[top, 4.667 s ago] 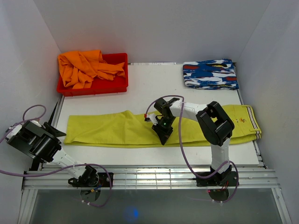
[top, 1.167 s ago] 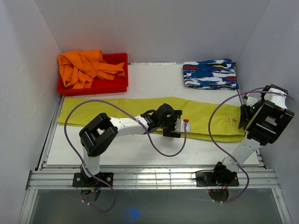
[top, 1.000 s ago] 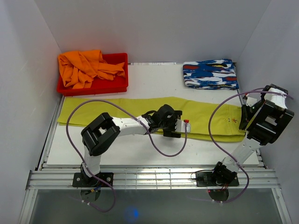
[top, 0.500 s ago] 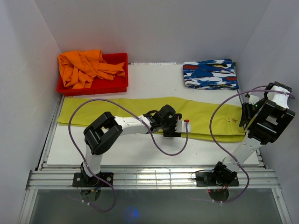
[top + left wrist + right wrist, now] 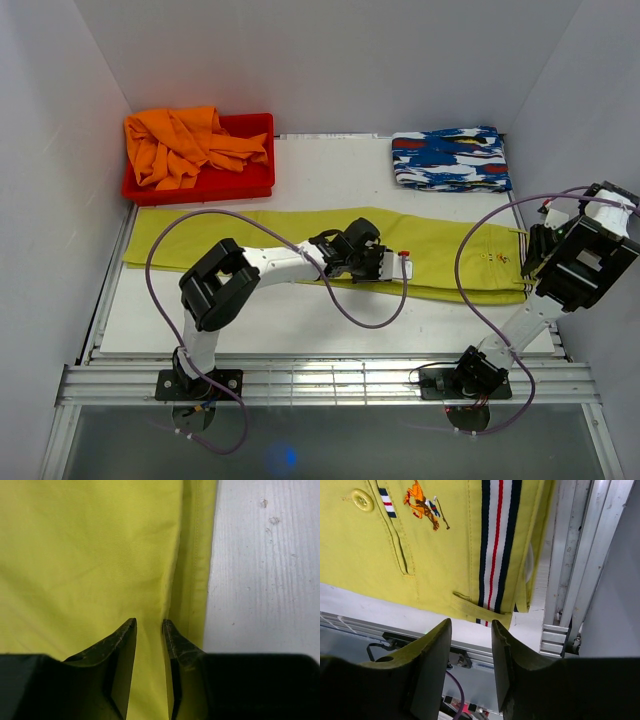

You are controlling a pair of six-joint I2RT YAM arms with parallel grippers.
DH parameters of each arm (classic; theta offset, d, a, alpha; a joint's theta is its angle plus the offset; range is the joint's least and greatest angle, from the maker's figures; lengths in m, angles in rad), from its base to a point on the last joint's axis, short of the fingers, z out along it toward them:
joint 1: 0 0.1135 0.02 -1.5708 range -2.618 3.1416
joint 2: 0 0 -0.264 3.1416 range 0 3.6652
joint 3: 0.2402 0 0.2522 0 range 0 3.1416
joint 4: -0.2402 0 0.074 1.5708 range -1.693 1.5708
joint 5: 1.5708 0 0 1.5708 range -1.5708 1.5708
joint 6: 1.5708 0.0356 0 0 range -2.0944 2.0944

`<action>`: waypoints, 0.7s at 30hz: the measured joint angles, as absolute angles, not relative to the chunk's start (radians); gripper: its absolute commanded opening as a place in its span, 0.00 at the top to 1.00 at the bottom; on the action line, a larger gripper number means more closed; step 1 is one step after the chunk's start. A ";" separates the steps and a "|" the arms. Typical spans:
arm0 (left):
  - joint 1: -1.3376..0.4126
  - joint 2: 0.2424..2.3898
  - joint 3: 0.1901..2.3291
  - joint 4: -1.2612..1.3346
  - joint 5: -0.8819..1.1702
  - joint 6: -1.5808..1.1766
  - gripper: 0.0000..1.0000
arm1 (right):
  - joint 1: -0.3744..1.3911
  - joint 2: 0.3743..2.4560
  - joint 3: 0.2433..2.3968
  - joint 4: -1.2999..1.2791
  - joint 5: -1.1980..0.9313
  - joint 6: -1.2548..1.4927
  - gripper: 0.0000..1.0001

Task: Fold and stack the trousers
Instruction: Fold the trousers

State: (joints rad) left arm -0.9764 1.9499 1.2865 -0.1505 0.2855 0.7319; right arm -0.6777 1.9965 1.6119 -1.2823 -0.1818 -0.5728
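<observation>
The yellow-green trousers [image 5: 200, 235] lie flat across the table, legs to the left, striped waistband [image 5: 527, 262] at the right edge. My left gripper [image 5: 390, 267] is low over the middle of the trousers near their front edge. In the left wrist view its jaws [image 5: 149, 625] stand a narrow gap apart against the cloth [image 5: 90, 545], beside a seam. My right gripper [image 5: 532, 258] hovers over the waistband end. In the right wrist view it is open and empty [image 5: 471, 622], above the waistband [image 5: 495, 540] and its corner.
A red bin [image 5: 200, 190] holding an orange garment [image 5: 185, 145] stands at the back left. A folded blue, white and red patterned cloth [image 5: 450, 160] lies at the back right. Aluminium rails [image 5: 570, 555] run along the table's right edge.
My left gripper has slid far to the right along the trousers. My right arm has moved far to the right. Seconds ago the trousers lay nearer the front.
</observation>
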 measured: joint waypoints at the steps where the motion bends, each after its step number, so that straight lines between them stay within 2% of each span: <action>1: -0.976 1.951 1.293 -0.154 0.288 0.732 0.63 | -0.678 1.997 1.609 -1.282 -0.186 -0.571 0.57; 3: -0.974 1.955 1.303 -0.159 0.292 0.733 0.63 | -0.678 2.000 1.604 -1.282 -0.190 -0.566 0.57; 5: -0.970 1.961 1.309 -0.164 0.295 0.732 0.63 | -0.678 2.002 1.599 -1.278 -0.186 -0.558 0.50; 7: -0.968 1.963 1.310 -0.173 0.298 0.732 0.62 | -0.678 2.002 1.590 -1.269 -0.173 -0.554 0.48; 13: -0.963 1.973 1.320 -0.191 0.307 0.732 0.62 | -0.678 2.001 1.581 -1.253 -0.138 -0.552 0.48; 18: -0.958 1.980 1.337 -0.225 0.318 0.732 0.71 | -0.678 2.001 1.578 -1.246 -0.113 -0.551 0.52; 21: -0.957 1.997 1.357 -0.242 0.325 0.732 0.72 | -0.678 2.002 1.572 -1.232 -0.110 -0.547 0.53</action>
State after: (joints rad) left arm -0.9569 1.9972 1.3575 -0.2417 0.3248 0.7322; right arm -0.6785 2.0018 1.5719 -1.2316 -0.1104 -0.5472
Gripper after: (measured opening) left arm 0.290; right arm 0.478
